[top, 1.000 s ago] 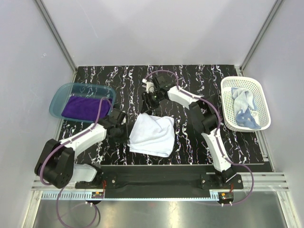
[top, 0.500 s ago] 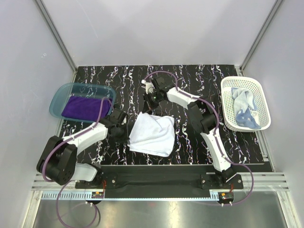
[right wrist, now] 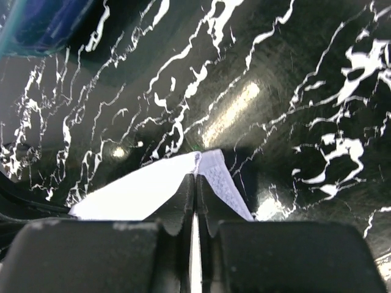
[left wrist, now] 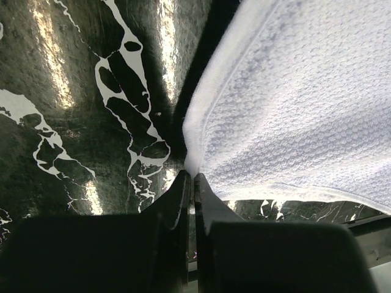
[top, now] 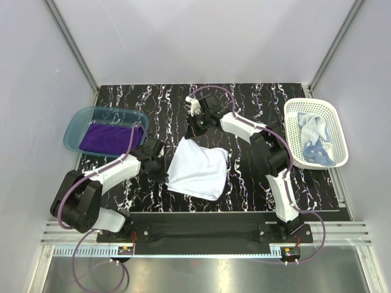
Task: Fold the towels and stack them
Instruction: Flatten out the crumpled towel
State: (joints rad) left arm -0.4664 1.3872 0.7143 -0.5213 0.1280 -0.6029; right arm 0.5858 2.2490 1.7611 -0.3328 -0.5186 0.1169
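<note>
White towel [top: 198,168] lies central on the desk [top: 256,104]. I have left jaws clamped on its near-left corner, right jaws clamped on its far-left corner; the rest spreads rightward from that held edge.

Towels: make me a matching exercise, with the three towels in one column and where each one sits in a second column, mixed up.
Column one:
1. purple towel
2. white towel
3. light blue towel

Column two:
A. in the white mesh basket
B. on the black marbled table
C. in the teal tray

Pairs: 1-C, 2-B, 3-A
</note>
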